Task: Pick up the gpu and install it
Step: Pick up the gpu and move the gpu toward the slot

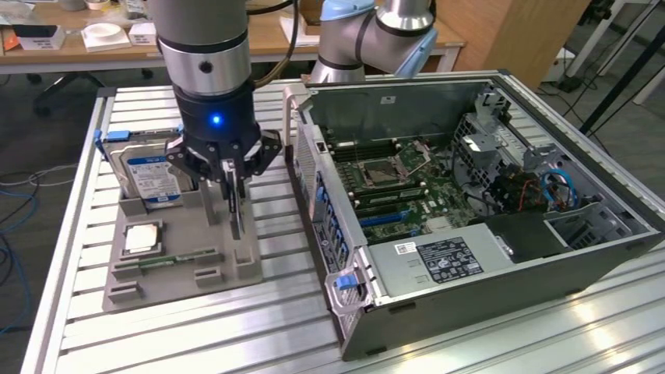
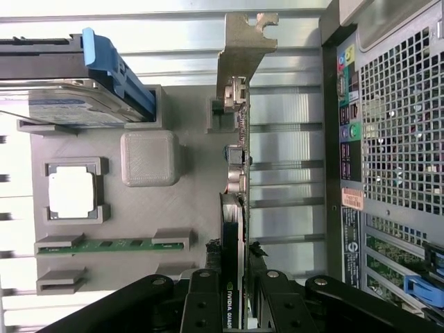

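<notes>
Worktop (image 1: 208,335): slatted metal, carrying a gray holder (image 1: 177,276) with an open computer case (image 1: 468,304) just beside it; office desks stand behind.
End effector (image 1: 230,173): over the holder, its fingers (image 2: 258,258) pinching the gpu (image 1: 237,214) by its top edge, one on each face.
Gpu: upright, its long edge down, the silver bracket end out of the holder's notch; it hangs from the fingers above the holder.
Holder's other parts: hard drive (image 1: 154,175), processor chip (image 1: 142,238) and memory stick (image 1: 171,261), each in its own slot.
Case: side panel off, board (image 1: 416,195) exposed, no gpu in it.
Done: the grasp and the lift look made.
Left: the carry to the case and the install; the gpu is out of the holder but not yet in the case.
</notes>
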Action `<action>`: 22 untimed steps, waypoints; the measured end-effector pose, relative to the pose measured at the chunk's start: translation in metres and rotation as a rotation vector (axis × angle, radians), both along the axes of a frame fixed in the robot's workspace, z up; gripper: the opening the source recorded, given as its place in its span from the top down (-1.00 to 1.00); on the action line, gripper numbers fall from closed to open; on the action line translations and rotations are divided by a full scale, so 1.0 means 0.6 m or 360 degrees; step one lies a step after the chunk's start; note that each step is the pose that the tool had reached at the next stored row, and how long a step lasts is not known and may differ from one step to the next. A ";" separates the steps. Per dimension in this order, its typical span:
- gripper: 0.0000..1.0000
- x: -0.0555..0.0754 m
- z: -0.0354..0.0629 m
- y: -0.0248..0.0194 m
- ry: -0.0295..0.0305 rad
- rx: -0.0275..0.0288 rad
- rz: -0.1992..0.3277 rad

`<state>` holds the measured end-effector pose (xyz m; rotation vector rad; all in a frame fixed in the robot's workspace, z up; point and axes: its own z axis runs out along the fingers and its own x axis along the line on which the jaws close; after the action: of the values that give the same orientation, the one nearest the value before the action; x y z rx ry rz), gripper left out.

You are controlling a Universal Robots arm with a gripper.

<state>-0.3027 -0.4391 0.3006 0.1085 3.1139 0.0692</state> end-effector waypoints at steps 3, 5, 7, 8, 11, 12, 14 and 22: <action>0.48 0.000 0.002 0.0000 0.00001 -0.00001 0.0000; 0.48 0.000 0.003 0.0000 0.00000 0.00000 0.0000; 0.48 0.000 0.005 0.0000 0.00000 0.00000 0.0000; 0.48 0.000 0.006 0.0000 0.00000 0.00000 0.0000; 0.48 0.000 0.007 0.0000 -0.00002 0.00001 0.0000; 0.48 0.000 0.008 0.0000 0.00000 -0.00001 0.0000; 0.48 0.000 0.010 0.0000 0.00000 -0.00001 0.0000; 0.48 0.000 0.016 0.0000 0.00000 -0.00001 0.0000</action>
<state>-0.3027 -0.4392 0.3101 0.1086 3.1139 0.0691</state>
